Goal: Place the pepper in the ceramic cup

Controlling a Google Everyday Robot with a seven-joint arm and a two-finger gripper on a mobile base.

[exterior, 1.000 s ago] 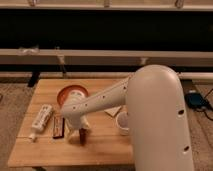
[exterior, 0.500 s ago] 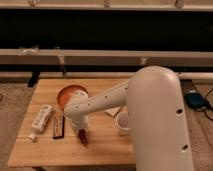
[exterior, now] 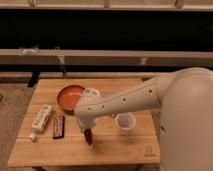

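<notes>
The pepper (exterior: 88,138) is a small dark-red sliver at the tip of my gripper (exterior: 87,134), just above the wooden table (exterior: 115,150) near its front middle. The gripper points down and appears shut on the pepper. The ceramic cup (exterior: 125,122) is small, white and upright, and stands on the table to the right of the gripper, about a hand's width away. My white arm (exterior: 150,97) reaches in from the right and passes behind the cup.
A wide orange bowl (exterior: 69,95) sits at the back left of the table. A dark bar with a red label (exterior: 59,126) and a white tube (exterior: 41,120) lie at the left. A dark bench runs behind the table.
The gripper has shifted to the right, closer to the cup, and the dark-red pepper has moved along with it.
</notes>
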